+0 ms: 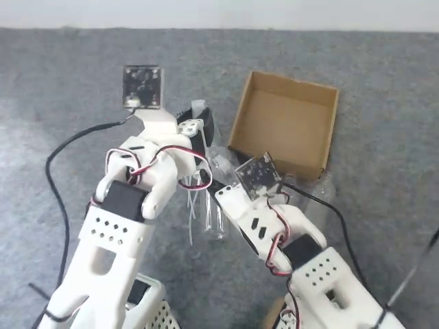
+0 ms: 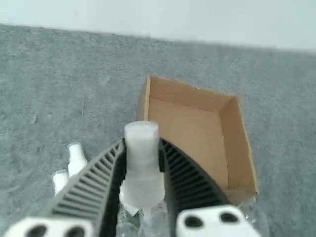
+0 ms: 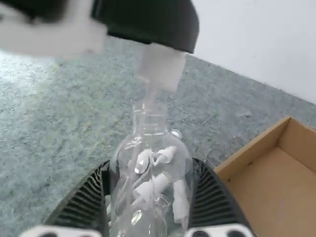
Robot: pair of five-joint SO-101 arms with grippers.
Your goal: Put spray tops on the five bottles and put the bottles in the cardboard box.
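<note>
My left gripper (image 2: 142, 144) is shut on a white spray top (image 2: 142, 165) and holds it upright. In the right wrist view that spray top (image 3: 160, 68) hangs just above the open neck of a clear bottle (image 3: 150, 190), and its thin tube reaches down into the neck. My right gripper (image 3: 150, 169) is shut on this bottle and holds it upright. From above, the left gripper (image 1: 197, 127) and right gripper (image 1: 219, 168) meet just left of the empty cardboard box (image 1: 285, 123). Four loose spray tops (image 2: 73, 157) lie on the carpet.
More clear bottles lie on the grey carpet, some between the arms (image 1: 212, 218) and one by the box's near corner (image 1: 321, 189). A black cable (image 1: 58, 178) curves across the left side.
</note>
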